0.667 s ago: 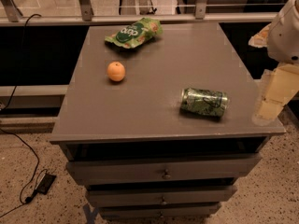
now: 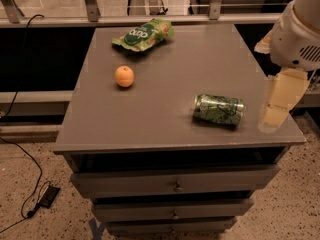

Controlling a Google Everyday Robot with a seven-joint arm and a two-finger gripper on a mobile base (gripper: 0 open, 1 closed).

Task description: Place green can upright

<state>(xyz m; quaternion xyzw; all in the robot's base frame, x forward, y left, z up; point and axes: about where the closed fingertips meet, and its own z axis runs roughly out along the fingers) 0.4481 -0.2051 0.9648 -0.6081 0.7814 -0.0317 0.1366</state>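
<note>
Gripper (image 2: pixel 272 118) hangs over the table's (image 2: pixel 150 119) front right corner; it's open. Green can (image 2: pixel 219 109) lies on its side near it, picture-left, long axis running roughly toward the gripper. Not yet upright.

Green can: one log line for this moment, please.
green can: on its side, cabinet top | gripper: right of can, apart | upright: not yet

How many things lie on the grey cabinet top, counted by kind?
Drink cans: 1, the green can, lying on its side
Fruits: 1, the orange
Snack bags: 1, the green snack bag
Total: 3
The gripper hangs at the right edge of the cabinet top, apart from the can.
</note>
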